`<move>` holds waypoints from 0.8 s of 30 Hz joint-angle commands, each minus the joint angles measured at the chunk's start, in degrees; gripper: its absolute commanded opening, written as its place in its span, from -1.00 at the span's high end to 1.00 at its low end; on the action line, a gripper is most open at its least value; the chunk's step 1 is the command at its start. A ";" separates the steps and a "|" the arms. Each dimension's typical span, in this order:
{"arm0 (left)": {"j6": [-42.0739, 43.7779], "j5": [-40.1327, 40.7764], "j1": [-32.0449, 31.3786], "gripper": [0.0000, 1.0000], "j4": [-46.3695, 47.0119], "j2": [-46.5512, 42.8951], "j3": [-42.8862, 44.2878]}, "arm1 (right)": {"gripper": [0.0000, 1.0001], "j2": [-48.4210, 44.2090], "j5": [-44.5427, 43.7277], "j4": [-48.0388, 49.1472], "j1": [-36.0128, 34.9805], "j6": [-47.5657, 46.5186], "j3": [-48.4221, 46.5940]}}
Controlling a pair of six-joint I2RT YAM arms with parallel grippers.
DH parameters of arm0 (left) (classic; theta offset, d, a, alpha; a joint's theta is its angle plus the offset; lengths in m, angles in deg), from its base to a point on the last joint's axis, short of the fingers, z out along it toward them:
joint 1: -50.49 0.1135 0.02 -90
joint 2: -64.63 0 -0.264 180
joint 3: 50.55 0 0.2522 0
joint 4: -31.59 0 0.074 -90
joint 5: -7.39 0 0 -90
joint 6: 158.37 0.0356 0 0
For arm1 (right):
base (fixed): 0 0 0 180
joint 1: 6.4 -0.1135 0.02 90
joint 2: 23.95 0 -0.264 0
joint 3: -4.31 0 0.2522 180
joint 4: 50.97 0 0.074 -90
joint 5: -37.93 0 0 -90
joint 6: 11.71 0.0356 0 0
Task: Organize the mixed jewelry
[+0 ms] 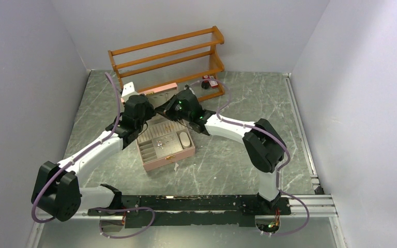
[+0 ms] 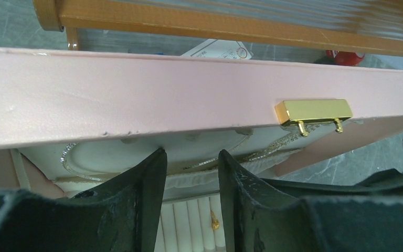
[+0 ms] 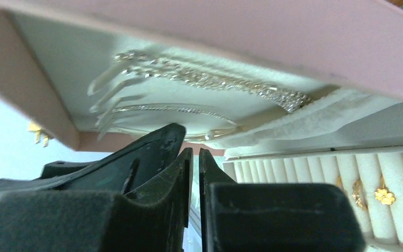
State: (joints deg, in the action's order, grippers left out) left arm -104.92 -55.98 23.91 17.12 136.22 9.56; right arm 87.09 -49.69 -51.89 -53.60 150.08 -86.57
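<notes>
Though half hidden by both arms, plainly open at the middle of the grey veined table [image 1: 98, 103]: a pink box [image 1: 170, 159], with its lid [image 1: 160, 89] tipped up at the back.

At the left, the left gripper [image 2: 189, 155], brought in over the box's back left corner and under the raised lid. Fingers [image 2: 136, 205] spread apart in the left wrist view, with nothing seen between them, only cream lining and the ring rolls [image 2: 189, 223] below. One small gold piece [image 2: 215, 222] tucked among those rolls, low in that gap. Above the fingertips, the lid's pink rim running straight across, a gold clasp [image 2: 313, 111] on it toward the right, and silver chains [image 2: 71, 160] looped against the lid's pale inside.

From overhead, the mixed jewelry [image 1: 161, 137] as tiny specks in the box's cream compartments, between the two arms; too small there to sort by kind.

Further right, the right gripper [image 3: 195, 152], meeting the left one over the back of the box. Fingers [image 3: 225, 210] parted by only a thin slit in the right wrist view, with nothing visible in it. To their right, gold earrings [image 3: 384, 196] seated in the ring rolls.

Behind all this, a wooden rack [image 1: 165, 49], and low at its right end a red-capped bottle [image 1: 207, 82].
</notes>
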 commanded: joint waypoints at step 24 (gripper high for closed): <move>4.61 -24.45 1.54 0.00 -10.65 -11.92 2.96 | 0.39 -24.00 0.66 -2.52 7.96 -26.20 17.52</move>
State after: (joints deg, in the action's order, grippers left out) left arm -102.59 -73.44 24.95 10.34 128.00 10.52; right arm 67.62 -54.02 -54.36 -47.65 133.51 -71.91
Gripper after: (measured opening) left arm 0.493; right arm 0.273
